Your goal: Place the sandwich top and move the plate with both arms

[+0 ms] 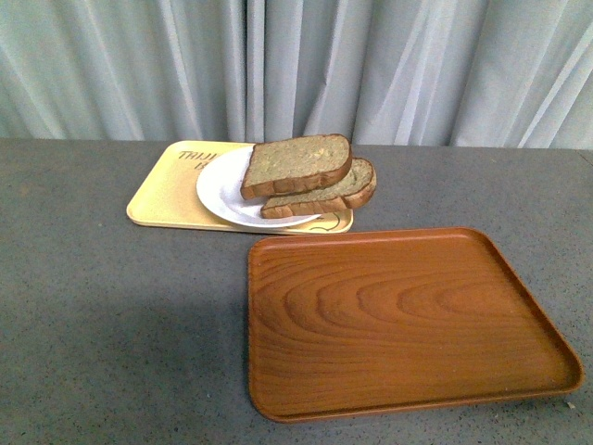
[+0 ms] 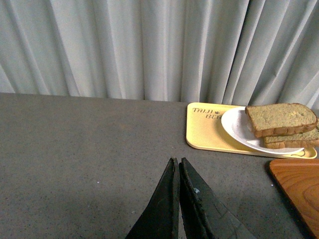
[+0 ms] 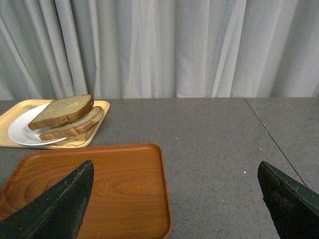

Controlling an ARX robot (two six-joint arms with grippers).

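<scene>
left end effector (image 2: pixel 178 167): we see fingers pressed together, empty
right end effector (image 3: pixel 174 186): spread wide, empty
sandwich top (image 1: pixel 296 163): on plate (image 1: pixel 218 190), 12 o'clock

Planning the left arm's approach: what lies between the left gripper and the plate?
In the left wrist view, only bare grey tabletop, then the yellow tray that the plate sits on, lies beyond the left gripper.
</scene>
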